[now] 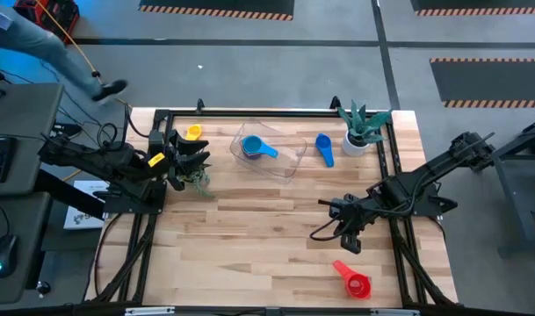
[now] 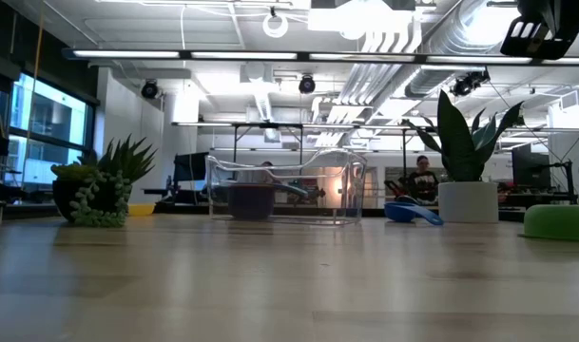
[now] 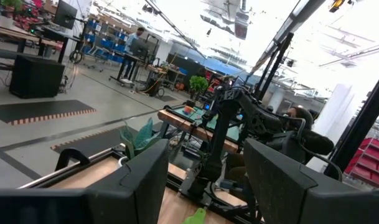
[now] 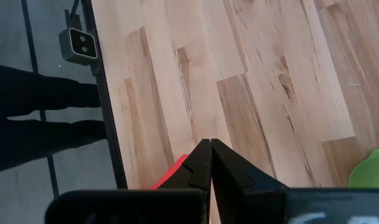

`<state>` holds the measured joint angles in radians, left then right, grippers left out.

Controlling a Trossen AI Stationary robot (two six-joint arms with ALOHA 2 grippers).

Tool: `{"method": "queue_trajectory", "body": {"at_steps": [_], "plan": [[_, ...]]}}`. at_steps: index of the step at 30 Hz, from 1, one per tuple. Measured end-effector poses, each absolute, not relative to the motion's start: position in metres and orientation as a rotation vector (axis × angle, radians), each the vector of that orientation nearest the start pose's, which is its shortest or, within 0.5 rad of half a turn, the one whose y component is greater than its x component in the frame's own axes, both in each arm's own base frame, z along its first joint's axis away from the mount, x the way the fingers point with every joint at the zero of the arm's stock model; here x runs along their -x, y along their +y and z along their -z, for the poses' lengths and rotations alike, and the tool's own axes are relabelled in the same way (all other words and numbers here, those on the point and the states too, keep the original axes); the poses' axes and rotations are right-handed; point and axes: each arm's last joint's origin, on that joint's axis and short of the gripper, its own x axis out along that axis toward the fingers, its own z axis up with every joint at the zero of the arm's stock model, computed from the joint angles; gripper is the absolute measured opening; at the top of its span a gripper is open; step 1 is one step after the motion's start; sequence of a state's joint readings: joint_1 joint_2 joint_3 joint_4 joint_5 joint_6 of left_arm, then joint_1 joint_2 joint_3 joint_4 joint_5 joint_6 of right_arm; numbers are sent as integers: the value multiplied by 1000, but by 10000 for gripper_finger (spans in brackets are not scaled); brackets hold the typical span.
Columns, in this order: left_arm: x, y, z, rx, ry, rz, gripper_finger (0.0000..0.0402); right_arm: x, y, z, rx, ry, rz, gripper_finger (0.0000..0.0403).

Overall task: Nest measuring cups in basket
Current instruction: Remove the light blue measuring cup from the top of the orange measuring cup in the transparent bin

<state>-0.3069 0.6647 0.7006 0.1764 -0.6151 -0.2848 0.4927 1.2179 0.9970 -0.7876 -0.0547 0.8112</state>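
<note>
The clear basket [image 1: 289, 160] [image 2: 351, 185] stands at the table's far middle, with a light blue cup [image 1: 258, 147] lying in it. A blue cup [image 1: 324, 149] [image 2: 413, 213] lies to its right, a yellow cup [image 1: 192, 132] by the far left corner, a red cup [image 1: 353, 279] near the near edge. A green cup [image 2: 560, 221] [image 4: 371, 168] shows low at the right. My left gripper [image 1: 186, 158] [image 3: 205, 180] is open, raised at the left edge beside the yellow cup. My right gripper [image 1: 350, 241] [image 4: 209, 152] is shut, pointing down above bare wood just beyond the red cup [image 4: 172, 173].
A small leafy plant [image 1: 195, 180] [image 2: 99, 190] sits just under the left gripper. A plant in a white pot [image 1: 364, 133] [image 2: 465, 199] stands at the far right corner. A black frame rail [image 1: 249, 111] runs round the table. Bare wood [image 1: 249, 237] fills the near middle.
</note>
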Motion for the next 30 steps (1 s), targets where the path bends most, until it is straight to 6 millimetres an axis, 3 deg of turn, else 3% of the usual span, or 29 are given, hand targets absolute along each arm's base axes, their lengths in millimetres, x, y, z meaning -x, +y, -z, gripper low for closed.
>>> {"method": "queue_trajectory", "body": {"at_steps": [4, 8, 14, 18, 21, 25, 30], "plan": [[-143, -28, -354, 377, -234, -278, 200, -207, 111, -276, -513, 1082, -52, 0], [-143, -28, -354, 377, -234, -278, 200, -230, 101, -289, -591, 812, 21, 8], [-142, -28, -355, 380, -240, -277, 200, -261, 57, -320, -600, 549, 91, 72], [-142, -28, -355, 382, -243, -277, 200, -290, 29, -341, -494, 504, 134, 130], [-142, -27, -357, 392, -261, -274, 200, -316, 9, -349, -356, 563, 193, 159], [-140, -27, -365, 428, -341, -233, 200, -349, -26, -347, -324, 628, 317, 168], [-134, -28, -379, 476, -480, -128, 200, -390, -66, -322, -489, 672, 441, 169]]}}
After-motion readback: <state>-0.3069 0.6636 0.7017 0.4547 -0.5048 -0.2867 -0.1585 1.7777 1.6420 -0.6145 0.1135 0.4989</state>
